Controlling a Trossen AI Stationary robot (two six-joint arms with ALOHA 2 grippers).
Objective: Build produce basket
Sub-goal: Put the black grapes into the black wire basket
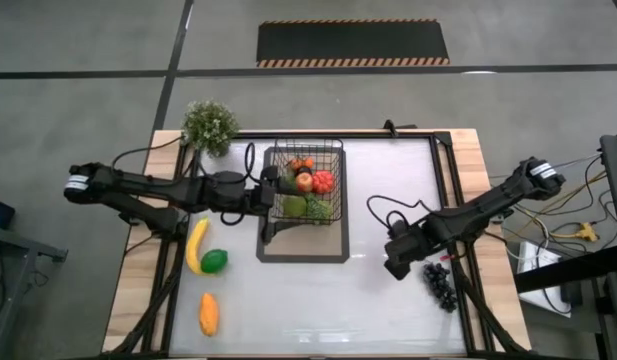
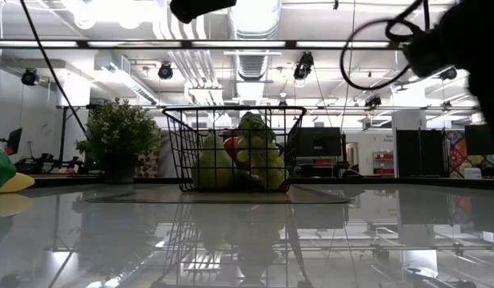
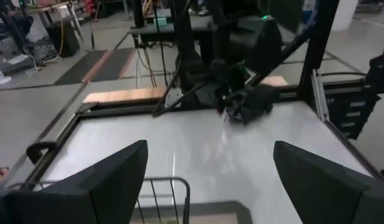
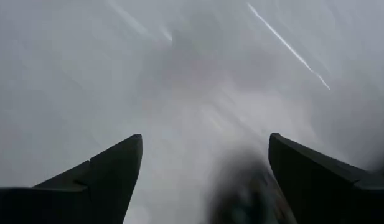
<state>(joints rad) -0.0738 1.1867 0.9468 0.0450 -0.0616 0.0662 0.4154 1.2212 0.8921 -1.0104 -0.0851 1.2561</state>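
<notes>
While spread above the black wire-mesh rectangular basket's [image 1: 304, 190] left rim, left gripper [image 1: 271, 187] empty; yellow toy banana [image 1: 196, 245] lengthwise front-to-back; right gripper [image 1: 398, 262] spread, seemingly beside dark grapes [image 1: 440, 283].

Basket [image 1: 304, 150]: thin black wire mesh, matt. Table [image 1: 318, 300]: white top, smooth, glossy, mirrors basket in low view; light wood border at 3 and 9 o'clock edges. Banana [image 1: 196, 245], lime [image 1: 215, 261]: smooth shiny plastic. Dark grapes [image 1: 440, 284]: glossy beads. Mat [image 1: 303, 250] under basket: flat, tan with dark grey border, matt.
</notes>
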